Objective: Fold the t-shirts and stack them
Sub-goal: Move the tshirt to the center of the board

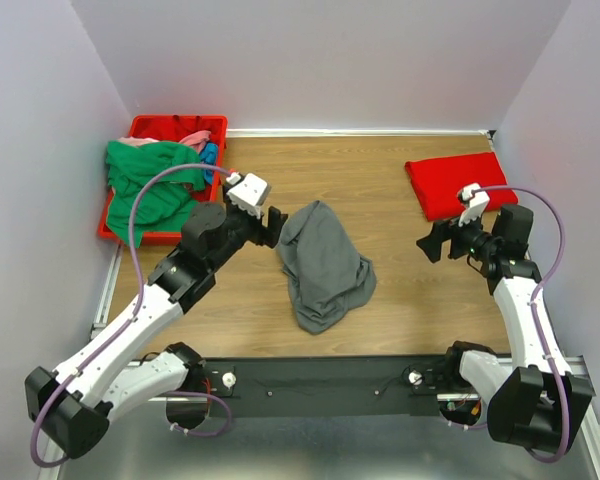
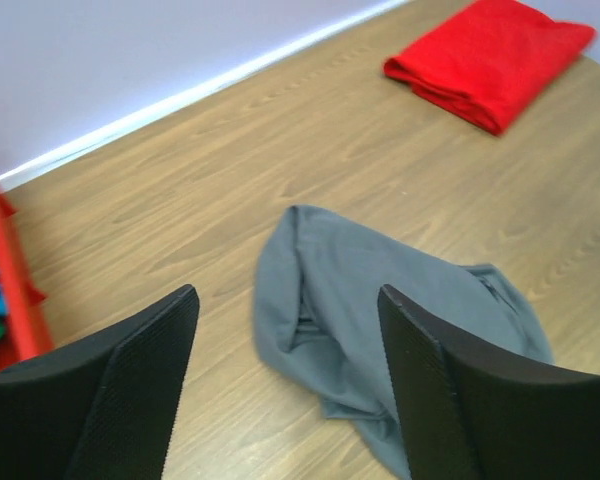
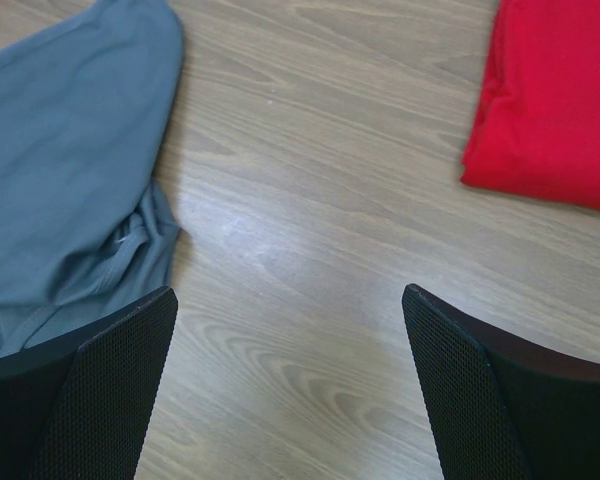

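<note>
1. Seen from above: pale walls around a wooden counter (image 1: 380,190). Finds the grey t-shirt (image 1: 323,265) crumpled at mid-counter and the red t-shirt (image 1: 454,184) folded flat at the far right. Also finds a red bin (image 1: 145,125) at the far left, heaped with the green t-shirt (image 1: 150,180), pink t-shirt (image 1: 192,137) and blue t-shirt (image 1: 210,155). Puts the left tool (image 1: 275,227) just beside the grey cloth's left edge. Puts the right tool (image 1: 432,242) near the red fold, well apart from the grey heap.
2. From the left wrist: looks past the left tool (image 2: 285,300), spread wide with nothing between its fingers, down onto the bunched grey t-shirt (image 2: 330,260). Shows no contact with the cloth.
3. From the right wrist: shows the right tool (image 3: 290,292) spread just as wide and empty above bare wood. Frames the grey t-shirt (image 3: 70,150) on one side and the red t-shirt (image 3: 560,100) on the other.
4. Step in hand, by judgement: looks like one shirt done and the grey one dropped on the counter for folding, not yet flattened; leaves three in the bin.
5. Next move probably calls for both tools at once: pinching two corners of the grey cloth, one per side, and pulling it flat before any fold. Needs the right tool brought across first.
</note>
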Controlling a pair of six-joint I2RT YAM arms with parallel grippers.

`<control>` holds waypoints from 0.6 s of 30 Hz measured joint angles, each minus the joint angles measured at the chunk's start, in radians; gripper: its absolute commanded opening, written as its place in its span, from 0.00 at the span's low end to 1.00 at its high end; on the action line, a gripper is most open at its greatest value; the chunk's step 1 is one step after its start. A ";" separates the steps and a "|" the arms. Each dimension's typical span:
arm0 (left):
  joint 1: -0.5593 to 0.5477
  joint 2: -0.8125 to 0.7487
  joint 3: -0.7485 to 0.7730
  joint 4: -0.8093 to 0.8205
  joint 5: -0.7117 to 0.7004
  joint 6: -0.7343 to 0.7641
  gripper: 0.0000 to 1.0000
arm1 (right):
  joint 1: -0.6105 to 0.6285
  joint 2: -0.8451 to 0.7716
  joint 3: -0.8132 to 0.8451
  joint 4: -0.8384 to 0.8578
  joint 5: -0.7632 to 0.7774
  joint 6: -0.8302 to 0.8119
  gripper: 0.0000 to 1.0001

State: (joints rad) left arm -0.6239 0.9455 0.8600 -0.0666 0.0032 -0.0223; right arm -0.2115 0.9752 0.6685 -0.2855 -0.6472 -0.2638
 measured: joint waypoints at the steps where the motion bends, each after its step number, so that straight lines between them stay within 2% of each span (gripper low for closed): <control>1: 0.000 -0.022 -0.019 0.008 -0.026 0.001 0.85 | 0.000 0.002 0.000 -0.005 -0.014 -0.006 1.00; 8: 0.000 -0.098 -0.130 0.027 -0.134 0.008 0.92 | 0.000 0.014 0.000 -0.031 -0.102 -0.050 1.00; 18: 0.000 -0.128 -0.145 0.032 -0.217 0.011 0.94 | 0.000 0.029 0.000 -0.061 -0.186 -0.103 1.00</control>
State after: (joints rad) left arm -0.6239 0.8173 0.7147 -0.0345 -0.2134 -0.0113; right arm -0.2115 1.0039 0.6685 -0.3470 -0.8330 -0.3664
